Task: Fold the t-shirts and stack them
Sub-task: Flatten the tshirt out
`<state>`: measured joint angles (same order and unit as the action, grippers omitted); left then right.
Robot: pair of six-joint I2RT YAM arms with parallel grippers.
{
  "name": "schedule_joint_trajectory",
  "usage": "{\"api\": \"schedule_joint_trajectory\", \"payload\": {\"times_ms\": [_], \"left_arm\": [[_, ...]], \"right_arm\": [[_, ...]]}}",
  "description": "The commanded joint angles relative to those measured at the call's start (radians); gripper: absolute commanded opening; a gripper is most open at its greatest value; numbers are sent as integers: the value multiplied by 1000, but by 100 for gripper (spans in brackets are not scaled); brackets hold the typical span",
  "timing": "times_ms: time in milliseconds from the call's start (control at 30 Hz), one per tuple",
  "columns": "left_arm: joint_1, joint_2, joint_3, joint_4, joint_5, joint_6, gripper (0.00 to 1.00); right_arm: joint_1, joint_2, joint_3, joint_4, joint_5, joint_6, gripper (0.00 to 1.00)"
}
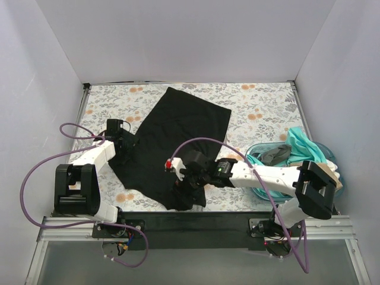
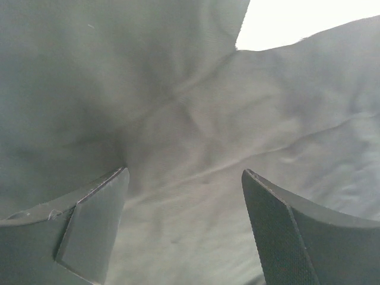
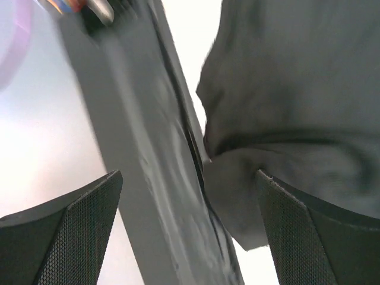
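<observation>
A black t-shirt (image 1: 172, 139) lies spread on the floral table, reaching from the back centre to the near edge. My left gripper (image 1: 126, 144) is at its left edge; in the left wrist view its fingers (image 2: 95, 225) stand open just above the cloth (image 2: 196, 119). My right gripper (image 1: 185, 189) is at the shirt's near corner by the table's front edge; in the right wrist view it is open, with a black cloth corner (image 3: 279, 172) hanging between the fingers (image 3: 65, 237). Teal (image 1: 304, 144), white and tan shirts lie heaped in the tub at the right.
A translucent blue tub (image 1: 259, 155) stands at the right edge of the table, partly behind my right arm. The black front rail (image 1: 190, 221) runs along the near edge and also shows in the right wrist view (image 3: 136, 148). White walls close in the back and sides.
</observation>
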<state>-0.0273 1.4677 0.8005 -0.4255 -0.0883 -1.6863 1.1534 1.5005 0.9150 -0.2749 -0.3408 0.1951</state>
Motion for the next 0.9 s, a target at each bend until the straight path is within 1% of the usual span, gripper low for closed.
{"api": "schedule_joint_trajectory", "payload": {"times_ms": [0,67,100,200,233,267,300,333,400,433,500,533,567,633,667,733,833,867], "left_arm": [[1,-23,45,-1,-1,17,76],[1,-32,45,-1,-2,17,76],[0,-35,42,-1,-1,17,76],[1,-44,40,-2,13,23,76],[1,-46,39,1,22,23,77],[1,-44,36,-1,44,25,77],[0,-43,34,2,54,27,76],[0,-41,29,5,65,28,76],[-2,-35,26,5,70,31,76],[-2,-35,23,5,71,31,76],[-6,-29,16,5,78,30,76],[-11,-26,14,8,79,31,76],[-17,-23,9,10,81,28,77],[-25,-4,3,17,79,27,77],[-32,6,5,17,78,24,77],[-39,37,9,22,76,22,77],[-57,75,32,22,73,22,77],[-69,100,43,21,73,22,77]], "right_arm": [[0,-62,149,29,5,-88,98],[-59,-74,186,29,113,-89,98],[-136,-71,197,31,150,-65,98],[-294,-14,237,42,186,-36,98],[-389,48,260,40,192,-37,98],[-427,88,286,42,187,-55,98],[-458,128,354,40,201,-66,98],[-507,217,395,40,201,-118,98],[-541,309,482,39,224,-155,98],[-567,396,572,28,238,-166,98],[-586,479,666,3,250,-192,98],[-598,556,747,-7,276,-192,98],[-603,593,786,-35,284,-219,98],[-610,685,867,-84,307,-220,98],[-612,704,905,-110,309,-220,98],[-615,722,895,-109,300,-215,98],[-615,707,819,-110,301,-203,98],[-613,695,753,-109,304,-177,98]]}}
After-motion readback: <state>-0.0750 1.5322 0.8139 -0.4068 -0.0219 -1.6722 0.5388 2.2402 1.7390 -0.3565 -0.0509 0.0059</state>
